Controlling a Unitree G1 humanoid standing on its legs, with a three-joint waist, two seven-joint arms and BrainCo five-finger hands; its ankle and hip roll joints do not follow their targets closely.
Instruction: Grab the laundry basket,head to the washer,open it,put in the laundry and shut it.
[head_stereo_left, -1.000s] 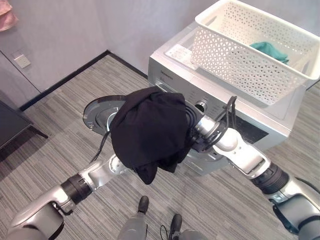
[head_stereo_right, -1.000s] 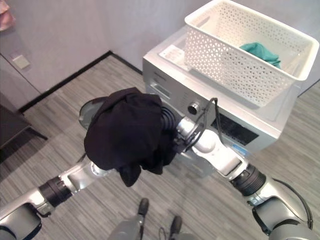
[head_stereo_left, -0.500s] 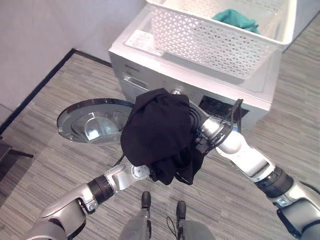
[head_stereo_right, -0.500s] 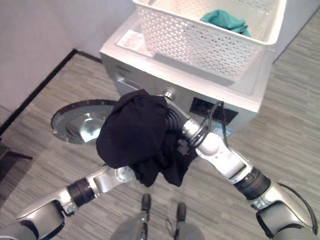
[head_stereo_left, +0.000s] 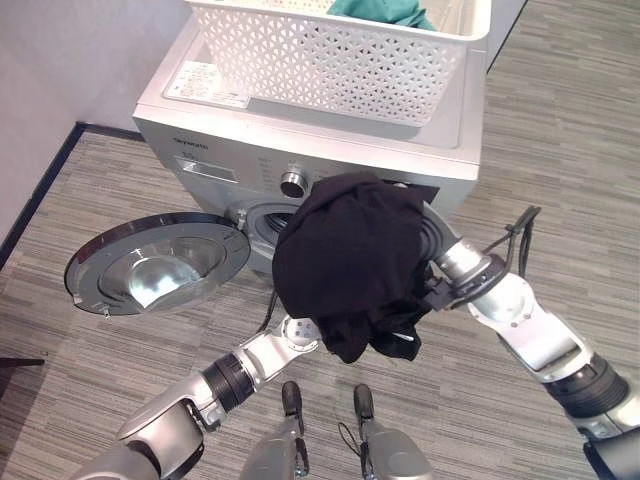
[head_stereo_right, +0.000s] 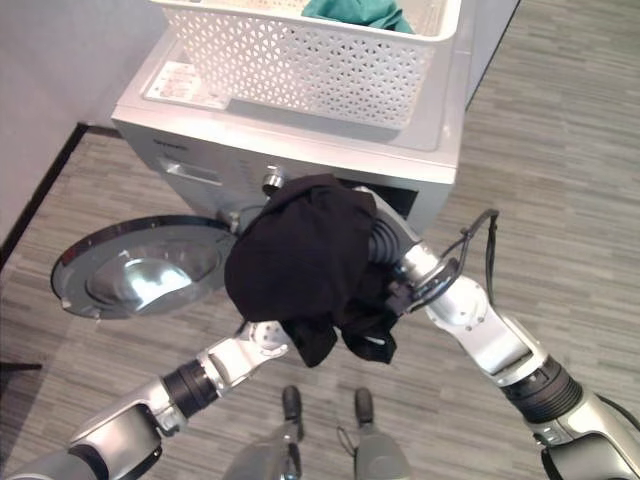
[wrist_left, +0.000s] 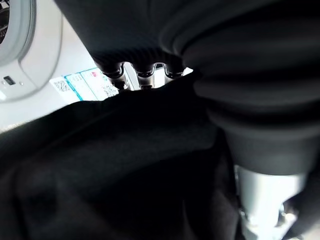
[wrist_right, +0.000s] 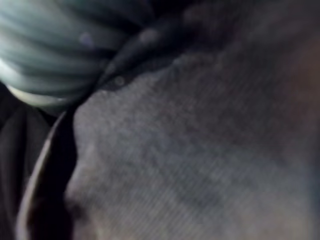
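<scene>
A black garment (head_stereo_left: 350, 255) hangs bunched in the air just in front of the washer (head_stereo_left: 200, 150), to the right of its drum opening (head_stereo_left: 262, 220). It drapes over both hands. My right hand's ribbed cover (head_stereo_left: 432, 235) sticks out of the cloth on the right. My left arm reaches up under the cloth from the lower left, and my left hand (wrist_left: 142, 75) is buried in it. The round washer door (head_stereo_left: 155, 262) stands swung wide open to the left. The white laundry basket (head_stereo_left: 330, 60) sits on top of the washer with a green cloth (head_stereo_left: 380, 10) inside.
The grey wall and a dark skirting (head_stereo_left: 40, 190) run along the left. Striped grey flooring (head_stereo_left: 560, 160) spreads out to the right of the washer and in front of it. The open door juts out over the floor at the left.
The head view has swung, so the washer now sits nearer and more central. Both arms have carried the black garment closer to the washer front, right of the open door.
</scene>
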